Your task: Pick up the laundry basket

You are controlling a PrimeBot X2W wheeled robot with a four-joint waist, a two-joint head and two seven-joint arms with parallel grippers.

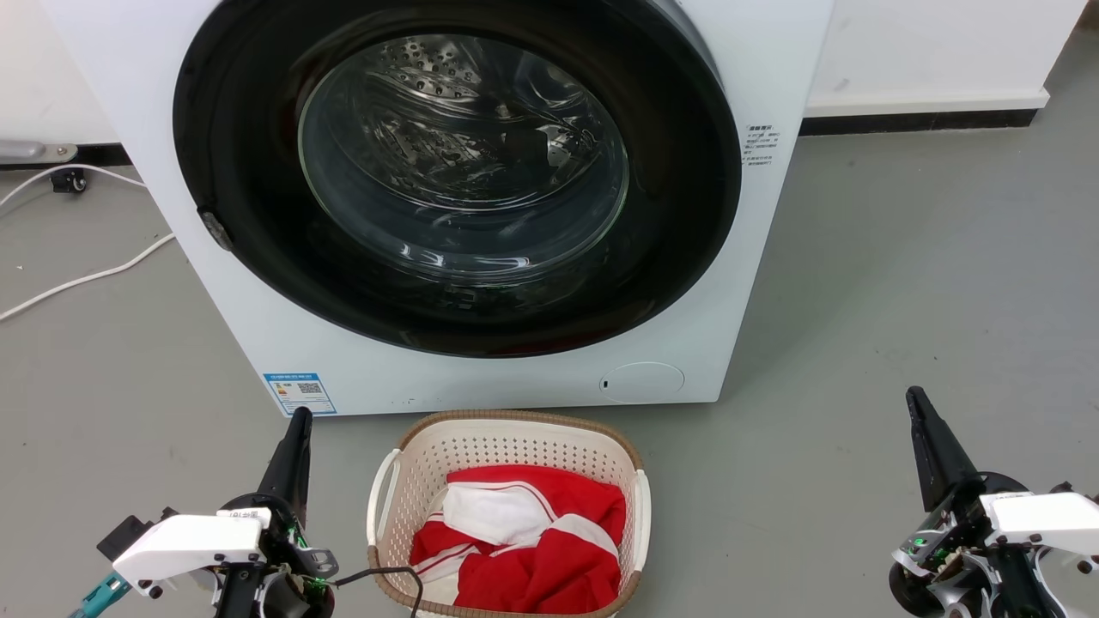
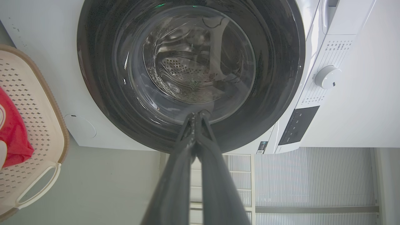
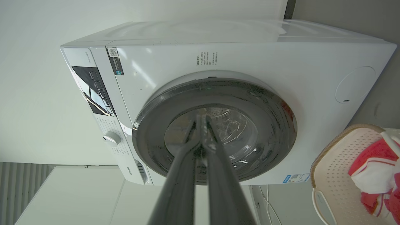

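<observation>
The laundry basket point(image 1: 403, 489) stands on the grey floor just before the washing machine, cream-white and perforated, with a brown rim and white side handles. Red and white cloth point(image 1: 532, 541) lies inside it. The basket's rim also shows at the left edge of the left wrist view point(image 2: 40, 125) and at the lower right of the right wrist view point(image 3: 331, 175). My left gripper point(image 1: 300, 418) hangs just left of the basket, shut and empty, fingertips together point(image 2: 196, 114). My right gripper point(image 1: 915, 396) is far off to the basket's right, shut and empty point(image 3: 201, 117).
A white front-loading washing machine point(image 1: 755, 257) with its round dark door point(image 1: 670, 257) closed stands right behind the basket. White cables point(image 1: 86, 275) run over the floor at the left. A white wall base point(image 1: 927, 103) runs along the back right. Open grey floor point(image 1: 901, 283) lies right of the machine.
</observation>
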